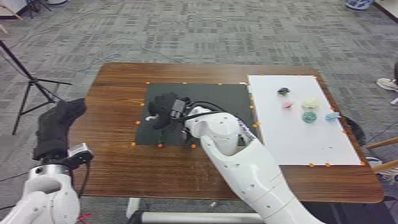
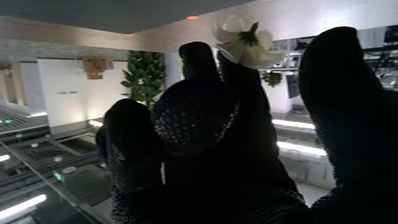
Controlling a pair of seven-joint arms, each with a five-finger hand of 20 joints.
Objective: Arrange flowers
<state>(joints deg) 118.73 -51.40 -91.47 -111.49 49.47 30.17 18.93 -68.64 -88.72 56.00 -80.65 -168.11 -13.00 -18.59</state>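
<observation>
The white flower (image 2: 258, 52) stands just beside the right hand's (image 1: 163, 106) fingertips, thumb spread from the fingers, no pinch visible. Best to close below its green base (image 2: 250, 36), lightly, sparing the thin, cupped petals. The glove is nubbly knit; beneath the fingers, a smooth dark mat (image 1: 209, 92) covers grained counter (image 1: 115, 90).

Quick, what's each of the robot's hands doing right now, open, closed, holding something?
Left hand: open, holding nothing.
Right hand: white flower right at it, but whether it's gripped can't be told.
</observation>
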